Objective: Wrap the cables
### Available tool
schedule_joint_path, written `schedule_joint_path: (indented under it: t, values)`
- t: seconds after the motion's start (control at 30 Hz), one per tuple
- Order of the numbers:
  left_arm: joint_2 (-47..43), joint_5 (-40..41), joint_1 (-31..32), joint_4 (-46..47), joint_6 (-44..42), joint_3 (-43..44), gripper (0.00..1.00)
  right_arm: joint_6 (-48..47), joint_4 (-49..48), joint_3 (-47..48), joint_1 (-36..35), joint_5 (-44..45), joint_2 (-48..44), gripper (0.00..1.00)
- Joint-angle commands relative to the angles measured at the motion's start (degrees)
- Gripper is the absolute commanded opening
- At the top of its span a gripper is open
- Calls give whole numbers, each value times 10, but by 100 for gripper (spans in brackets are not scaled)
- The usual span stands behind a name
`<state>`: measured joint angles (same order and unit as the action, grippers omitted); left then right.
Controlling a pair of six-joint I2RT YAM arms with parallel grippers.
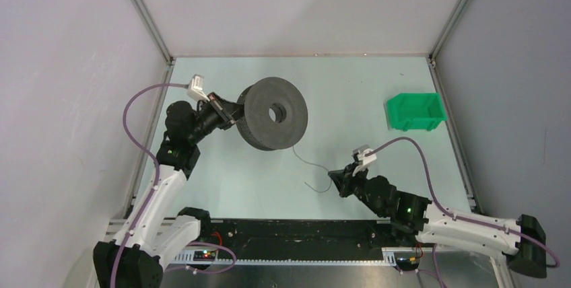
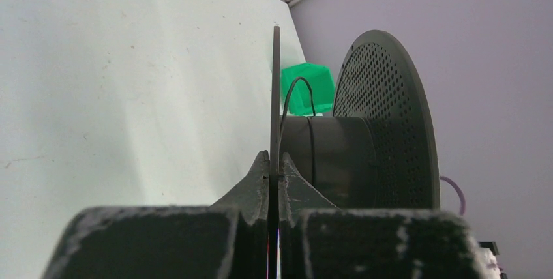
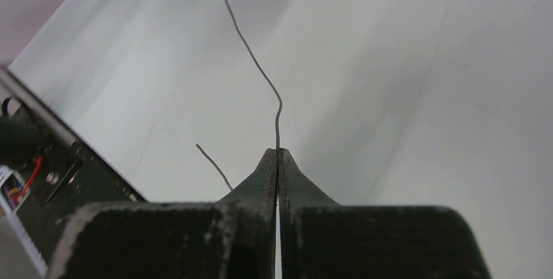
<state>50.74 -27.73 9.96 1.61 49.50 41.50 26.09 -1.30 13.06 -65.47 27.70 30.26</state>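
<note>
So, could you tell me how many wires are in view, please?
1. The thin black wire runs from the dark grey spool to the right claw, which pinches it; more could be hidden behind the spool.

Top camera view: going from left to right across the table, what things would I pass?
left gripper → spool → wire → right gripper → green bin
</note>
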Motion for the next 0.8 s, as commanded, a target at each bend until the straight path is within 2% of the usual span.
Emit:
schedule_joint_path:
  t: [0.0, 0.2, 0.37, 0.67, 0.77]
  values:
    - [6, 28, -10, 63, -12, 38, 0, 1, -8, 50, -75, 80, 26, 0]
    - [22, 73, -12, 25, -53, 47, 0, -38, -19, 134, -160, 116, 113, 0]
    - [38, 123, -11, -55, -102, 65, 0, -82, -36, 199, -210, 149, 189, 0]
    - [15, 215, -5, -153, -146, 90, 0, -145, -86, 274, -219, 180, 244, 0]
    - [16, 242, 9, -177, -162, 96, 0, -169, -104, 297, -217, 166, 266, 0]
